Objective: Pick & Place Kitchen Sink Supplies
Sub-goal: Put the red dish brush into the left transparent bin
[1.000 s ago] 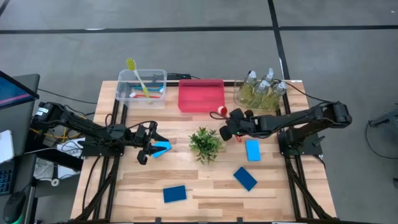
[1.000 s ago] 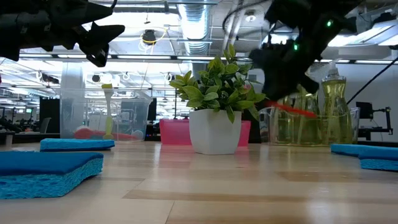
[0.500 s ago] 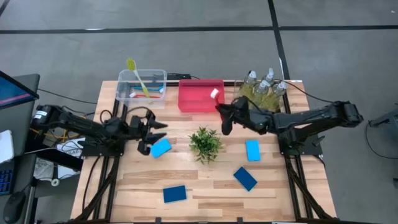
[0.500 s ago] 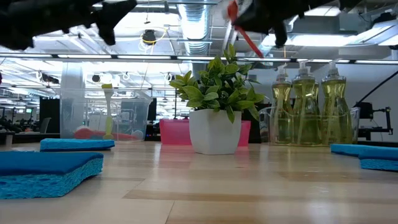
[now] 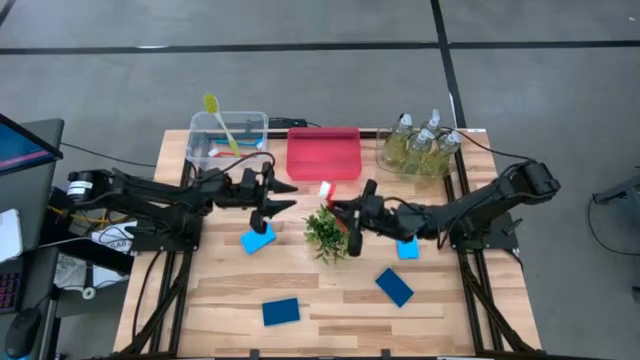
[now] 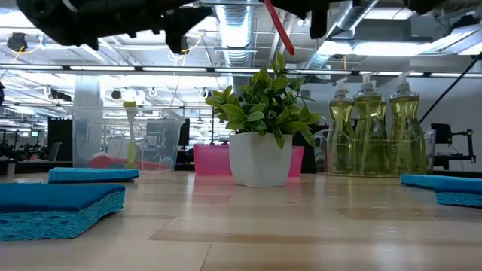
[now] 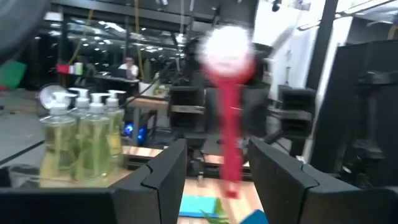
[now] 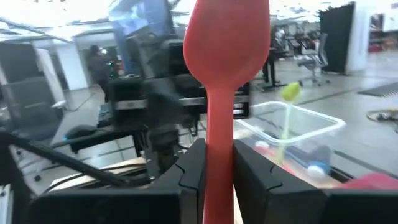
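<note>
My right gripper [image 5: 347,215] is shut on a red brush [image 5: 334,200] whose white head [image 5: 325,188] shows above the small plant [image 5: 328,232]. In the low view its red handle [image 6: 277,22] slants across the top edge. My left gripper [image 5: 284,196] hangs open above the table left of the plant, holding nothing; its wrist view looks past its fingers at the brush [image 7: 230,93]. One blue sponge [image 5: 258,239] lies flat below the left gripper. Three more sponges [image 5: 281,311] [image 5: 394,287] [image 5: 407,248] lie on the table. My right gripper pinches the brush's red handle [image 8: 219,167] between its two fingers. The fingers come about level from the table's right side. The handle runs on past them to the spoon-shaped head back [image 8: 227,37]. The brush is lifted clear, over the plant.
At the far edge stand a clear bin [image 5: 228,138] with a yellow, a red and a blue brush, a pink bin [image 5: 323,153] and a clear bin of pump bottles [image 5: 420,150]. The plant stands between the two grippers.
My right gripper has risen with the red brush, swung from in front of the pink bin toward the table's left and near side, and tipped up to about level. My left gripper has risen and gone toward the far right, away from the blue sponge, which stays put.
</note>
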Robot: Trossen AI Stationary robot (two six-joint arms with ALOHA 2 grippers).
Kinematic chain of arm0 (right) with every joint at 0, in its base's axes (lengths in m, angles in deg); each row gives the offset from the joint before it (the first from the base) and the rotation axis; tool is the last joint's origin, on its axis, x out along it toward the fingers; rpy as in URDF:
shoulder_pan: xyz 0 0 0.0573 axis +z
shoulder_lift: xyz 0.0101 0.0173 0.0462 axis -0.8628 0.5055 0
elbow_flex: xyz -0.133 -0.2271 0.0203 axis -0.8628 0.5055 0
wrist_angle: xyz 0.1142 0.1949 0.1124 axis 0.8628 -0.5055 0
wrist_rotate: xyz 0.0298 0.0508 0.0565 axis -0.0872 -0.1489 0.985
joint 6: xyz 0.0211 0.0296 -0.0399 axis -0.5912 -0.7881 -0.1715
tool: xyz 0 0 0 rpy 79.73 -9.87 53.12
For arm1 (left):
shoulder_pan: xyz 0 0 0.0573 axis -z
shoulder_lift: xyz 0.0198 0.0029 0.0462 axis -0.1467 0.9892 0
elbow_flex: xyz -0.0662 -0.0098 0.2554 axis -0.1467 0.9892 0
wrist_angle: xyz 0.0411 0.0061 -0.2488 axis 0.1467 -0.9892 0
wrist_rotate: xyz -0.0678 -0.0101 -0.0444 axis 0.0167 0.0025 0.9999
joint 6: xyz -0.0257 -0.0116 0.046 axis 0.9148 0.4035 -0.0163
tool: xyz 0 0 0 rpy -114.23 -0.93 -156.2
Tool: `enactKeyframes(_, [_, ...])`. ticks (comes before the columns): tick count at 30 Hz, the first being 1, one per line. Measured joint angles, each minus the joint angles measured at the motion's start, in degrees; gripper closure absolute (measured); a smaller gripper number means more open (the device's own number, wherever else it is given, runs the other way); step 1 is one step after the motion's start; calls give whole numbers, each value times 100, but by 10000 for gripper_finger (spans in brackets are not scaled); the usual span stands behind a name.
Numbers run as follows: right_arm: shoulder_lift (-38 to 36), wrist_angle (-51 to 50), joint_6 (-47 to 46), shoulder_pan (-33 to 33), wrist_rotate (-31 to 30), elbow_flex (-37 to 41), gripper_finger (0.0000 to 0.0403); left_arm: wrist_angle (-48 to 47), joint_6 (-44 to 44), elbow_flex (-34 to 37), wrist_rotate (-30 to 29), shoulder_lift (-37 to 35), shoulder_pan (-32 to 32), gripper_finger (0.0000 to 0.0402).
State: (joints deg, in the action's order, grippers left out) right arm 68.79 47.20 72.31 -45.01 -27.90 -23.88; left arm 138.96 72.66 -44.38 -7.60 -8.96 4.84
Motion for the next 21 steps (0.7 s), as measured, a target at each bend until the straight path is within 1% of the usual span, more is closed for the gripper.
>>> enactKeyframes(2, [125,236,124,106,-1,-3,351,10,20,-81,79,147,-78,229])
enactKeyframes(5, [239,274,198,123,4,-73,351,51,-20,-91,298,305,-39,229])
enactKeyframes(11, [540,274,222,116,-2,-251,351,336,-70,-91,312,358,273,229])
enactKeyframes(18, [1185,278,245,110,1,-791,351,524,-82,-132,475,355,671,229])
enactKeyframes(21, [1434,274,460,150,1,-1010,351,520,-81,-132,486,355,702,229])
